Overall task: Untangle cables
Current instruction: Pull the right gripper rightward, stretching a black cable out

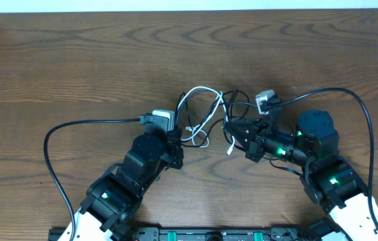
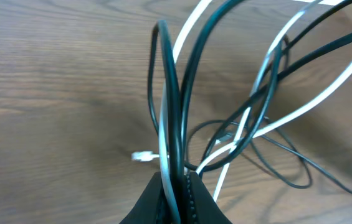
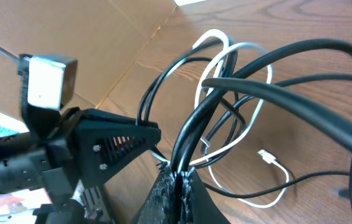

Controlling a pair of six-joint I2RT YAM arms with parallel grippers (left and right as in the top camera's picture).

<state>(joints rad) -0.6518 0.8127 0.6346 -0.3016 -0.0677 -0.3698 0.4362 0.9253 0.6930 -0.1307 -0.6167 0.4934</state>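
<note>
Clamped on the cables with the left fingers, shut tight. Likewise with the right fingers, pinching black ones over the tabletop.

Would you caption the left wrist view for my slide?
Left claw shut on looping cables above wooden table.

Two claws, perhaps four cables

No writing, label, brand, number or sign can be read on the cables or the table.
</note>
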